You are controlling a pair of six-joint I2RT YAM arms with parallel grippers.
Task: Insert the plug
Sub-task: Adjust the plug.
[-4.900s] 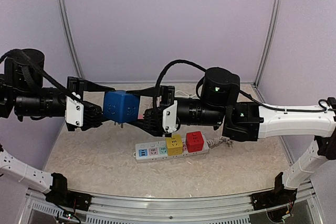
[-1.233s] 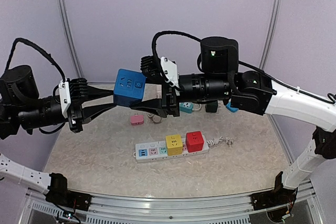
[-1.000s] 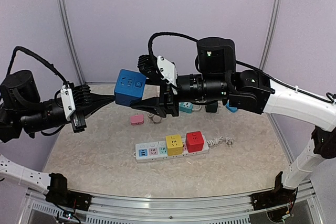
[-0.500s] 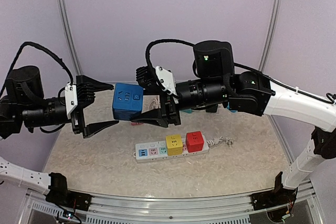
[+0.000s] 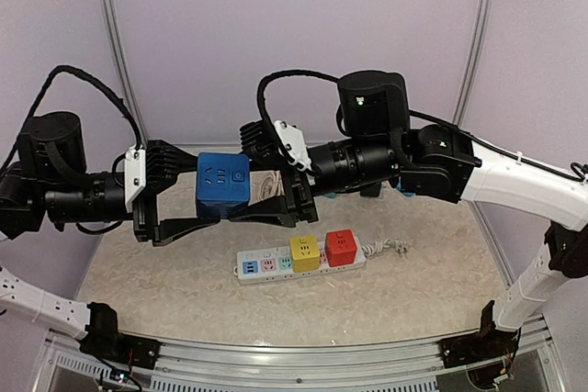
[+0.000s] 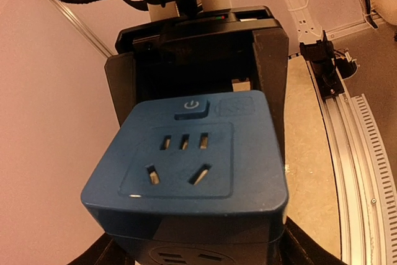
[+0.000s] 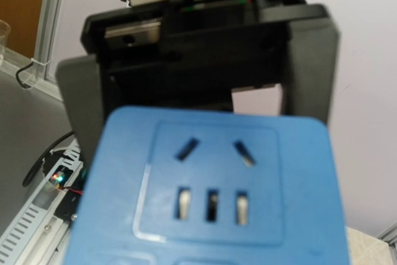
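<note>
A blue cube plug [image 5: 222, 185] hangs in mid-air above the table, socket face up. My right gripper [image 5: 244, 188] is shut on it; its fingers [image 6: 272, 79] flank the cube in the left wrist view. My left gripper [image 5: 204, 188] is open, its jaws spread wide above and below the cube's left side without clamping it. The cube fills the left wrist view [image 6: 192, 166] and the right wrist view [image 7: 211, 197], where the left gripper's fingers [image 7: 307, 66] stand wide behind it. The white power strip [image 5: 266, 266] lies below, with a yellow cube [image 5: 304, 252] and a red cube [image 5: 341, 247] plugged in.
The strip's cord [image 5: 386, 247] curls to the right. A small blue plug [image 5: 404, 188] peeks out behind the right arm. Metal posts [image 5: 115, 43] stand at the back corners, and a rail [image 5: 294, 355] runs along the near edge.
My left gripper let go of the cube, opened wide, drew back, then came forward around the cube again. My right gripper keeps the cube and has it at about the same height as before.
</note>
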